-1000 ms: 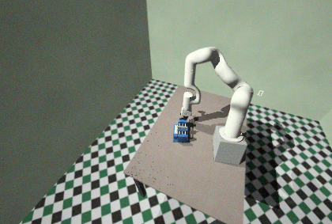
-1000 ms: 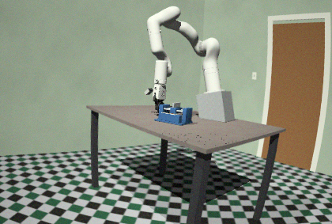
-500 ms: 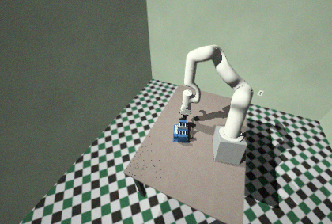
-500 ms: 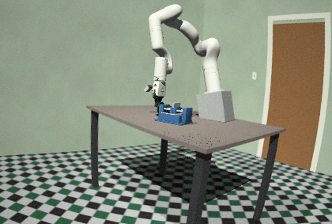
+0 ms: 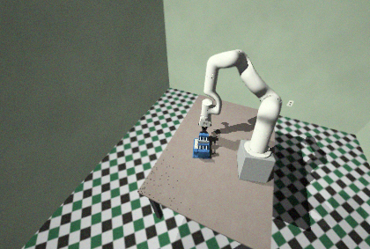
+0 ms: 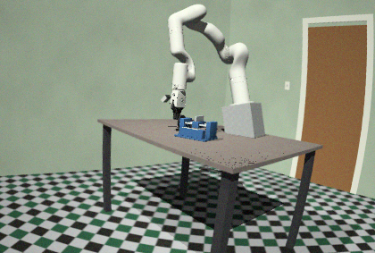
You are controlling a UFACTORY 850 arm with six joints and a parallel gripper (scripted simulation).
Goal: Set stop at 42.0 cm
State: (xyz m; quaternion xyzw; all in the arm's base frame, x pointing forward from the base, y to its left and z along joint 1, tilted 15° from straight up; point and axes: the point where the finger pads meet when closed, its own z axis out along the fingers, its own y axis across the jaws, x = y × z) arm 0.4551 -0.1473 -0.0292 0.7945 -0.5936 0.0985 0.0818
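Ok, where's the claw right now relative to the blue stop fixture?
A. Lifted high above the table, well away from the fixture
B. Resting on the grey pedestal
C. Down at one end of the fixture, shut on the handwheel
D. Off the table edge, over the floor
C: the claw points down at the end of the blue stop fixture farthest from the grey pedestal, shut on the handwheel there, low over the table.

The stop fixture [image 6: 196, 130] sits on the table [image 6: 250, 154], beside the arm's pedestal [image 6: 243, 120].

White arm [image 6: 183, 29], blue fixture [image 6: 196, 131], grey-brown table [image 6: 250, 149], green-black-white checkered floor [image 6: 54, 221], brown door [image 6: 335, 100] at right
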